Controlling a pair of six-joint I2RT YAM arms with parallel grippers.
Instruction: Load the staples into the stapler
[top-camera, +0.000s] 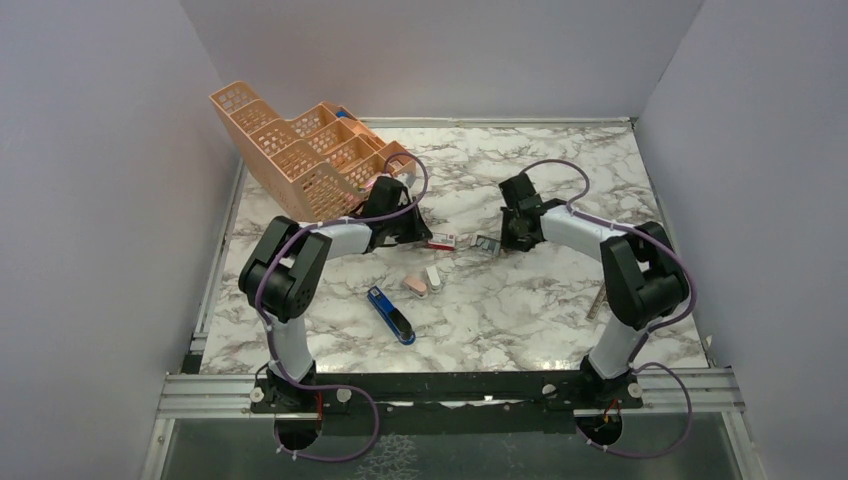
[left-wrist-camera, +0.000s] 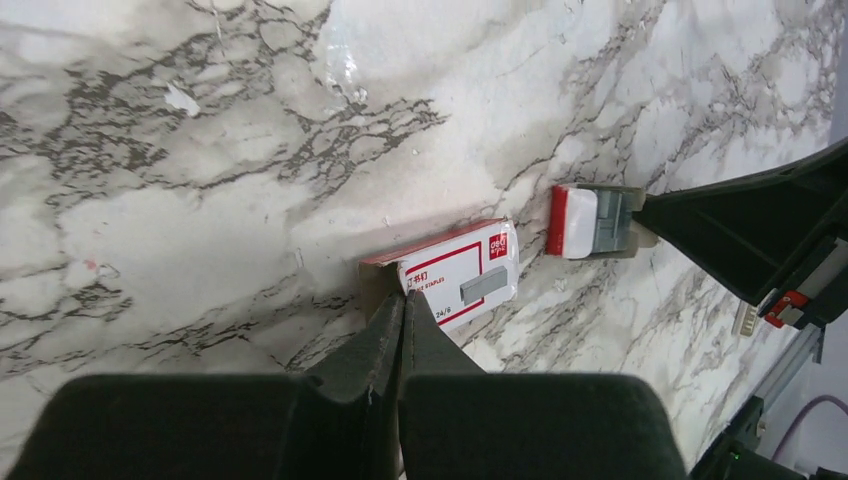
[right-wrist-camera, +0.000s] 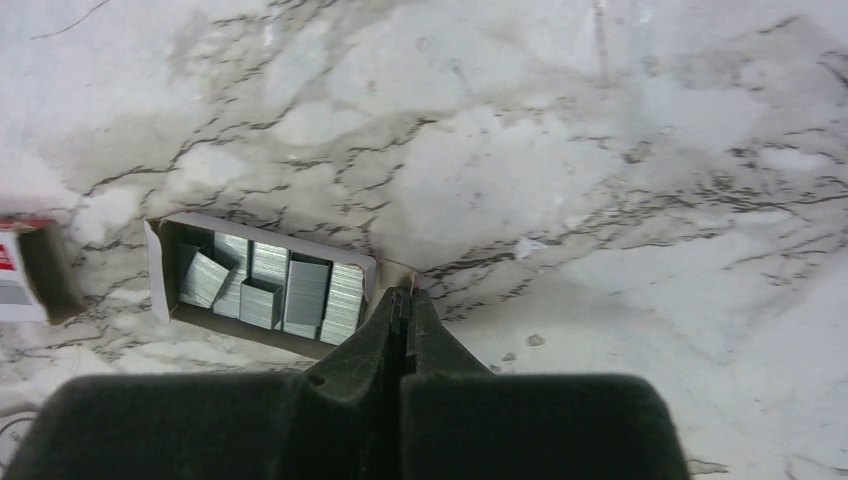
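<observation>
Both closed: left tool (left-wrist-camera: 402, 305) pinches sleeve (left-wrist-camera: 470, 270) flap, right tool (right-wrist-camera: 405, 300) pinches tray (right-wrist-camera: 270, 238) flap. Opposed grips, the box already parted. staples (right-wrist-camera: 300, 295) lie exposed in tray. stapler (top-camera: 390, 314) lies apart on surface (top-camera: 560, 300), untouched.

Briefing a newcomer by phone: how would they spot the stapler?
On the marble table, look in the middle between the left arm and right arm. The stapler lies just on the near side of a pink block and a white block; it alone is slim, blue and black, and longer than both.
</observation>
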